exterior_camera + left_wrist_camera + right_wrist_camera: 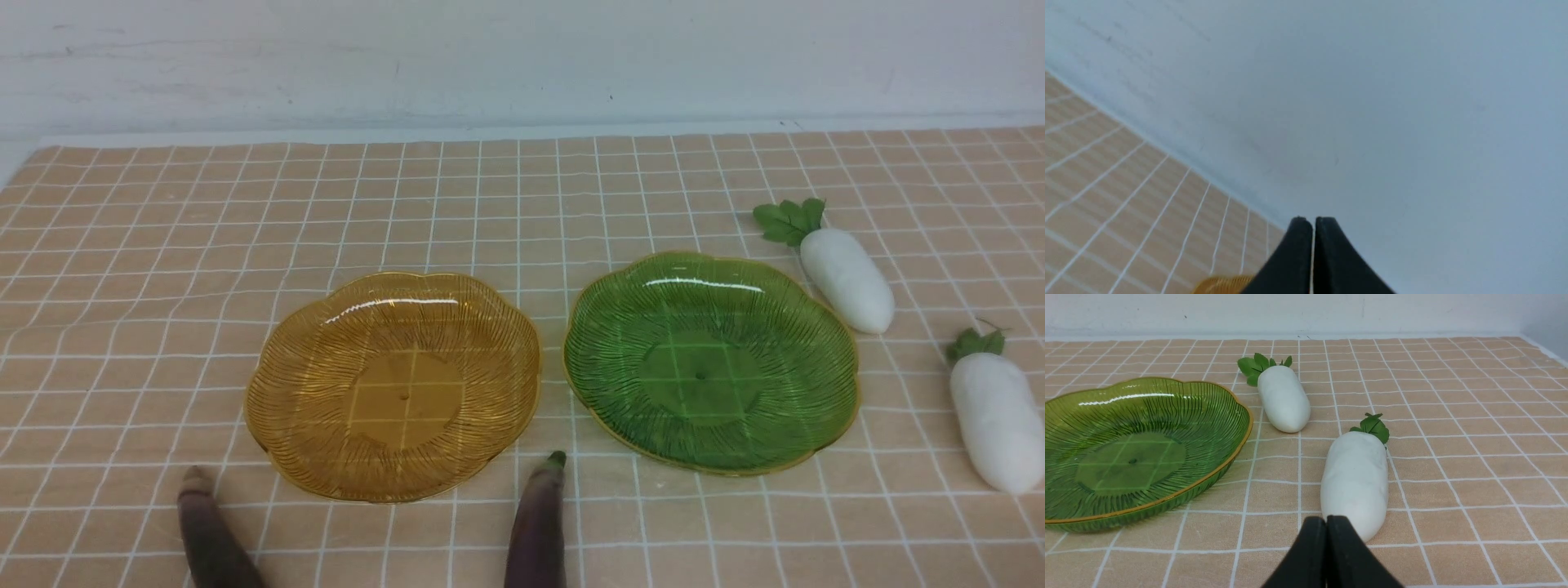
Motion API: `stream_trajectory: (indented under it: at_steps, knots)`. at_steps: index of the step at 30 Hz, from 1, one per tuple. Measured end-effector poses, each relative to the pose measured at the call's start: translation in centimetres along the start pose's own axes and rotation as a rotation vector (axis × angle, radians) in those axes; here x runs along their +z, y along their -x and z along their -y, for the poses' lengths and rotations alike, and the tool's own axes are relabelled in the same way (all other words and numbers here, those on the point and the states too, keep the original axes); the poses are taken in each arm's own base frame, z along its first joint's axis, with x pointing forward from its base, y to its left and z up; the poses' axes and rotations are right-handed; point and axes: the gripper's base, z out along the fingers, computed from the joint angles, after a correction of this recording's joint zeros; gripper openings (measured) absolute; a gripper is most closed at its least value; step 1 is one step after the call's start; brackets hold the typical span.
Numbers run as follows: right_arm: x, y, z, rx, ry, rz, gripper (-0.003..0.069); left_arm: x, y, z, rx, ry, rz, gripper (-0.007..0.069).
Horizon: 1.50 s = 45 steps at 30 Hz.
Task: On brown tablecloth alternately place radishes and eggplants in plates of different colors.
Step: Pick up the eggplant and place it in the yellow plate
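Observation:
On the brown tablecloth the amber plate and the green plate lie side by side, both empty. Two white radishes lie right of the green plate, one farther and one nearer. Two purple eggplants lie at the front edge, one left and one in the middle. Neither gripper shows in the front view. My left gripper is shut and empty, above the cloth with the amber plate's rim beside it. My right gripper is shut and empty, just short of the nearer radish; the farther radish and the green plate lie beyond.
A white wall runs along the back of the cloth. The cloth stretches bare to the right of the radishes and behind both plates.

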Motion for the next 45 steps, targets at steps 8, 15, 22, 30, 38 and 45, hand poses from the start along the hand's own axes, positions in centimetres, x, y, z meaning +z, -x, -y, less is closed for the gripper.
stream_trajectory:
  at_steps: [8, 15, 22, 30, 38, 45]
  knots:
    - [0.0, 0.0, 0.0, 0.0, 0.0, 0.0, -0.0011, 2.9, 5.5, 7.1, 0.268, -0.059, -0.237, -0.0003]
    - [0.0, 0.8, -0.3, 0.164, 0.044, 0.088, -0.0011, 8.9, 2.4, 6.8, 0.314, 0.109, -0.876, -0.0003]
    - [-0.3, 2.2, -0.4, 0.587, 0.119, 0.227, -0.0011, 12.2, -1.2, 4.1, 0.314, 0.258, -1.203, -0.0003]
    - [-0.4, 2.6, -0.3, 0.748, 0.139, 0.266, -0.0011, 13.9, -3.1, 1.8, 0.286, 0.427, -1.31, -0.0003]
    - [-2.2, 8.1, -1.6, 0.485, 0.213, 0.112, -0.0011, 16.0, -2.3, 0.6, 0.231, 0.608, -1.329, 0.0093]
    - [0.2, 11.3, -2.8, 0.14, 0.276, -0.256, -0.0011, 17.3, -4.9, -1.4, 0.183, 0.665, -1.401, 0.0398]
